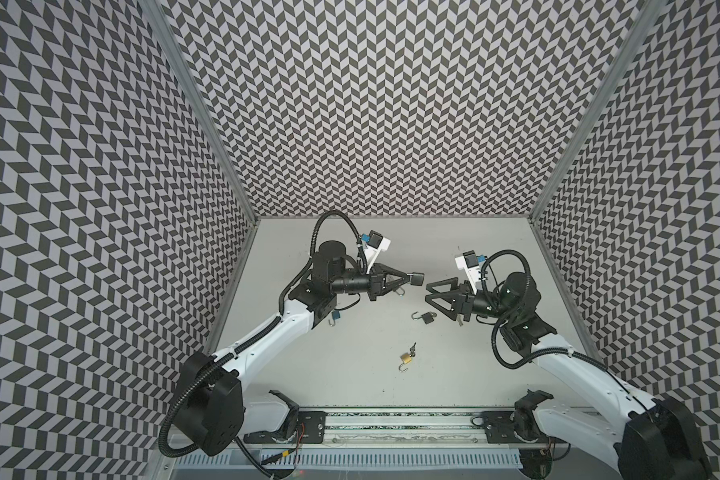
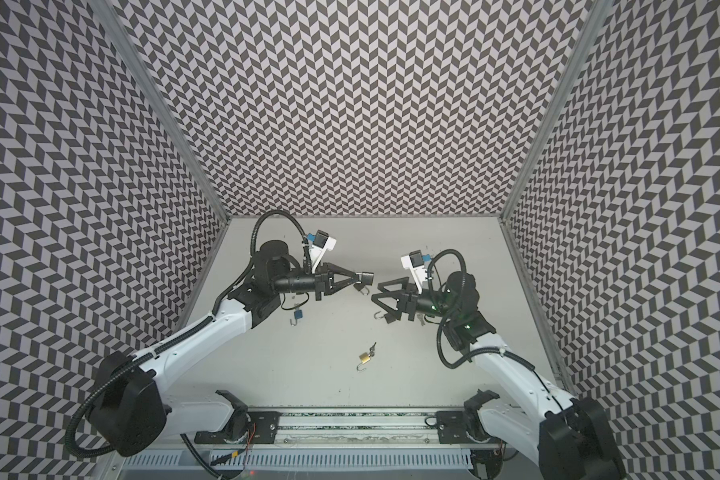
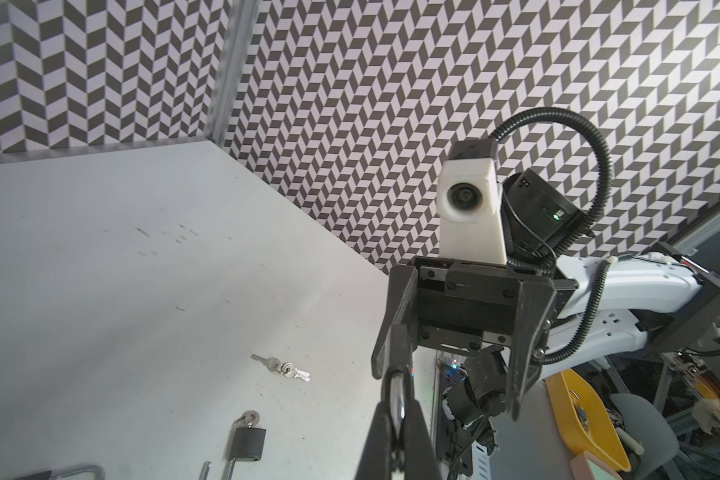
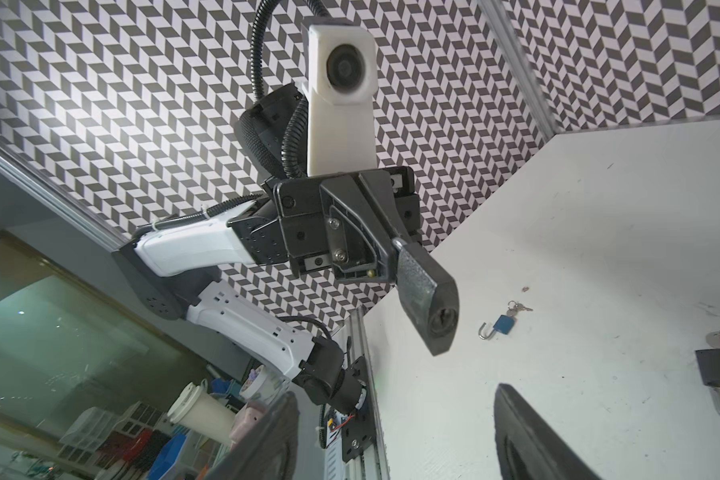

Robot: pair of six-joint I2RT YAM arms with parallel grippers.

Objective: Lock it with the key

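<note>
Black padlock [image 4: 427,295]: textured dark body, round keyhole in its end face. Held in the air above the middle of the tabletop [image 1: 350,386], keyhole end toward the right.
Left pincer [image 1: 408,279]: clamped tight on the padlock's shackle end.
Right pincer [image 1: 428,293]: just right of the padlock, fingers spread wide, holding nothing.
Brass padlock [image 1: 406,357], small key [image 1: 412,346] at its body: lying on the tabletop, near of centre.

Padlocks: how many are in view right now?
5. A black padlock in the left hand; a blue padlock by the left arm; a second black padlock near the right hand; a brass padlock in front; a half-hidden fifth padlock beneath the left hand.
</note>
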